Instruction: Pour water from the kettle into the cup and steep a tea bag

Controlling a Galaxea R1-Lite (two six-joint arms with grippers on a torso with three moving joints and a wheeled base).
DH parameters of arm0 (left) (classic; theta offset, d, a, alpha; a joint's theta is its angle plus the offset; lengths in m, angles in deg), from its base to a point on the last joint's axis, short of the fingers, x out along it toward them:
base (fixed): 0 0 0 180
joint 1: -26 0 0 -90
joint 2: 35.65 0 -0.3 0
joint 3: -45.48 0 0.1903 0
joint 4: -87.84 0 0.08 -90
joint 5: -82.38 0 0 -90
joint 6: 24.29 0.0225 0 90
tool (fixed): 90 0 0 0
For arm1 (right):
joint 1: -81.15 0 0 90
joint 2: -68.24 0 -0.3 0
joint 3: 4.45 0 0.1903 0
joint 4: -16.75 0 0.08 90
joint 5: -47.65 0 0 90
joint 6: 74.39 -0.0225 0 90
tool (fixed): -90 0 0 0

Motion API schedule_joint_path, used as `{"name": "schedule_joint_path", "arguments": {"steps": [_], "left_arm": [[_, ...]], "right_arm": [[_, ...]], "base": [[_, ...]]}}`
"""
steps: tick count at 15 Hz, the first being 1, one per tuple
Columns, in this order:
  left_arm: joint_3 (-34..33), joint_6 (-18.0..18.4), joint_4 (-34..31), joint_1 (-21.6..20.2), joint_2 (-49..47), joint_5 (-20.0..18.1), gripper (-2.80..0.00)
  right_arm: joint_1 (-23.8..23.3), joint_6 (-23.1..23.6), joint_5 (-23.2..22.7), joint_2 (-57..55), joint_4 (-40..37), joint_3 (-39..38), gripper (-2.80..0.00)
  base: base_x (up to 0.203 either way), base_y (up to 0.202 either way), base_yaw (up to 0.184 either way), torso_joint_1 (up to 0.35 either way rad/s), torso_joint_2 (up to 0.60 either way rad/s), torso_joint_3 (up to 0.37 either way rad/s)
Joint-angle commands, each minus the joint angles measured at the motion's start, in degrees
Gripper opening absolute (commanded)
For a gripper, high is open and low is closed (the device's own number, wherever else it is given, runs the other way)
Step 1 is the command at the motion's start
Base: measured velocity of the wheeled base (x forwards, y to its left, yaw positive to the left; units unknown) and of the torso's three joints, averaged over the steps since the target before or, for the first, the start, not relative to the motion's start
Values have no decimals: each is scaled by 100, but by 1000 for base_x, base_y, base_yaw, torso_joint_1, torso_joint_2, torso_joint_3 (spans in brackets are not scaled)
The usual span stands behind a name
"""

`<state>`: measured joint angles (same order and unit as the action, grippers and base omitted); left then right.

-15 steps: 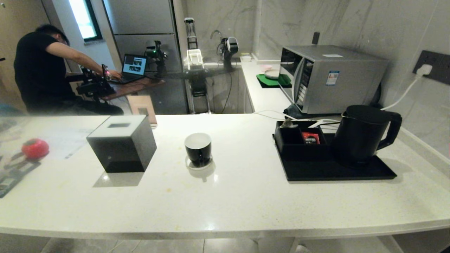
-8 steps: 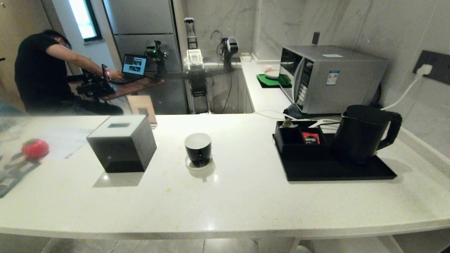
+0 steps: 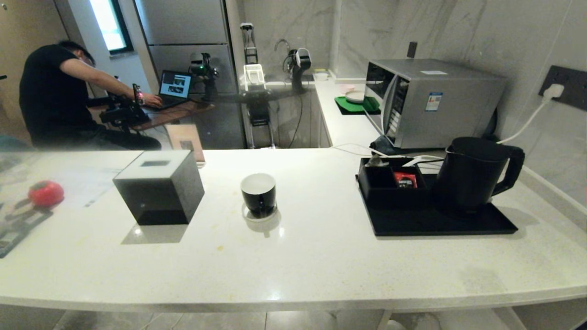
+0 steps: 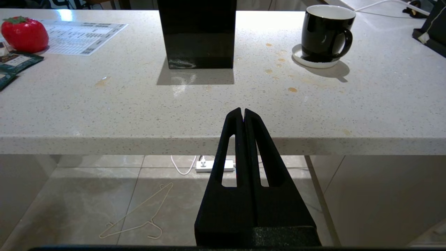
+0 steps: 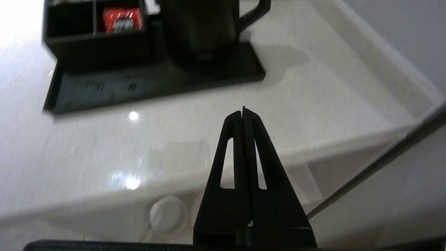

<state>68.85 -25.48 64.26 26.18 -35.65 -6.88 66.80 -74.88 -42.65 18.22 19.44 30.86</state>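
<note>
Right gripper (image 5: 243, 112) pointing over the counter's front edge toward the kettle (image 5: 200, 26), fingers pressed together, carrying nothing. Left gripper (image 4: 243, 113) sitting above counter height just in front of the front edge, likewise closed and empty. Kettle standing on the black tray (image 3: 440, 222) near the counter's right end, handle turned toward the right edge. Cup (image 3: 258, 193) resting on its saucer (image 3: 257, 214) mid-counter, well apart from the tray. Advisable: spreading the fingers before arriving, approaching the handle from the right edge, avoiding the compartment box (image 3: 390, 183) beside it.
</note>
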Motion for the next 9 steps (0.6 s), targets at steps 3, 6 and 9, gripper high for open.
{"name": "schedule_joint_path", "arguments": {"steps": [3,6,9], "left_arm": [[0,-4,-1,-1,0,5,-280],[0,-4,0,-1,0,0,-280],[0,-4,4,-1,0,5,-280]], "right_arm": [[-83,64,-131,-1726,1093,281,-280],[-94,146,-173,-2644,1930,317,-280],[-95,271,-177,-3497,2604,409,-280]], "base": [[0,0,0,0,0,0],[0,0,0,0,0,0],[0,0,0,0,0,0]]}}
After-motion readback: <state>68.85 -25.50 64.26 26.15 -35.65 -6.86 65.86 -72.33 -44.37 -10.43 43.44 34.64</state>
